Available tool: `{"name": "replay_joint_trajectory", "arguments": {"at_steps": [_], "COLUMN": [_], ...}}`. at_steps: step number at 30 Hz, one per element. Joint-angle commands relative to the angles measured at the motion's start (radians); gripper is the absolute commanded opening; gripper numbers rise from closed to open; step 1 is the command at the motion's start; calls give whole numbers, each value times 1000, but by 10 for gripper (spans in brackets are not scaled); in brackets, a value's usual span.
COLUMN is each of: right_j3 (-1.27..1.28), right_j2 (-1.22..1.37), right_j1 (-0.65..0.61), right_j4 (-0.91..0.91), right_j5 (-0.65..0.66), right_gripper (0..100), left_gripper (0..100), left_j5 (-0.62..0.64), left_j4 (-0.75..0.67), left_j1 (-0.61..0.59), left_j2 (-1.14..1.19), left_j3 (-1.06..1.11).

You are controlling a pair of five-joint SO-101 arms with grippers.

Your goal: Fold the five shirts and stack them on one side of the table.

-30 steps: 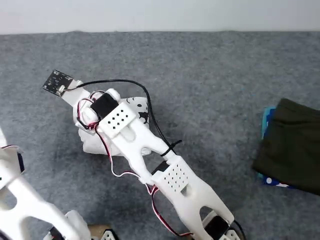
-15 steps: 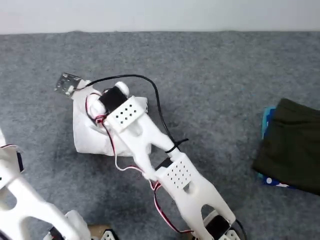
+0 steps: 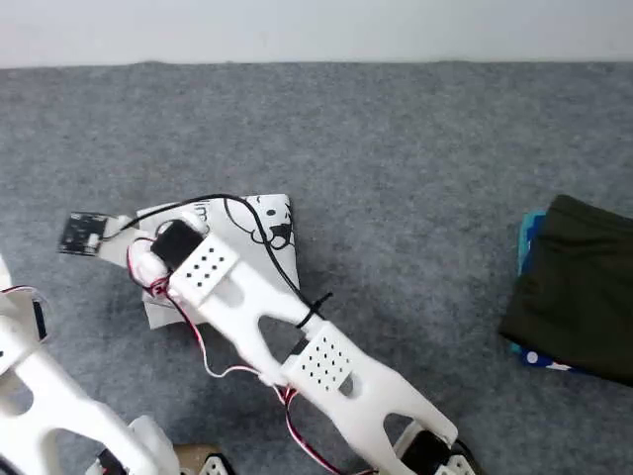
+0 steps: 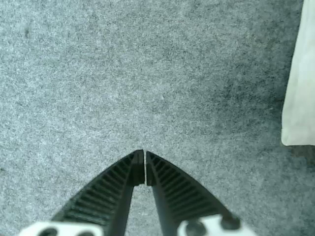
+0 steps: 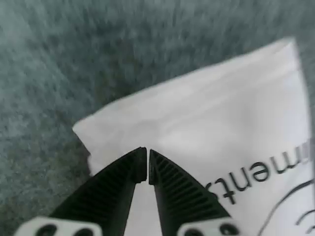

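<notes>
A folded white shirt [image 3: 259, 223] with black print lies on the grey carpet left of centre; the right arm [image 3: 237, 297] stretches across it from the front. In the right wrist view my right gripper [image 5: 147, 164] is shut, its tips just above the white shirt [image 5: 211, 142] near a folded corner, with no cloth seen between the jaws. My left gripper [image 4: 145, 167] is shut over bare carpet, and an edge of the white shirt [image 4: 300, 93] shows off to one side. A dark green folded shirt [image 3: 584, 282] tops a blue one [image 3: 529, 237] at the table's right edge.
The left arm's white body [image 3: 40, 386] stands at the front left corner. Grey carpet [image 3: 415, 148] covers the table, with open room across the middle and back. Black and red cables [image 3: 282, 257] run along the right arm.
The right arm swung left and toward the front over the white shirt. The shirt went from bunched under the arm to lying flat with its print showing.
</notes>
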Motion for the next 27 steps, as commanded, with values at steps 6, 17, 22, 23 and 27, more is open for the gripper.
{"name": "replay_joint_trajectory", "arguments": {"at_steps": [6,17,22,23,27], "right_j3": [-233,87,453,516,655], "right_j2": [-22,-248,-453,-486,-529], "right_j1": [73,222,269,278,298], "right_j4": [177,183,180,179,176], "right_j5": [2,-48,-48,-48,-46], "right_gripper": [15,13,15,15,15], "left_gripper": [14,14,14,14,14], "left_j5": [8,6,2,2,2], "left_j4": [-20,-20,-20,-20,-34], "left_j1": [-2,-2,-2,-2,-2], "left_j2": [-31,-31,-31,-31,-31], "left_j3": [-13,-13,-13,-13,-13]}}
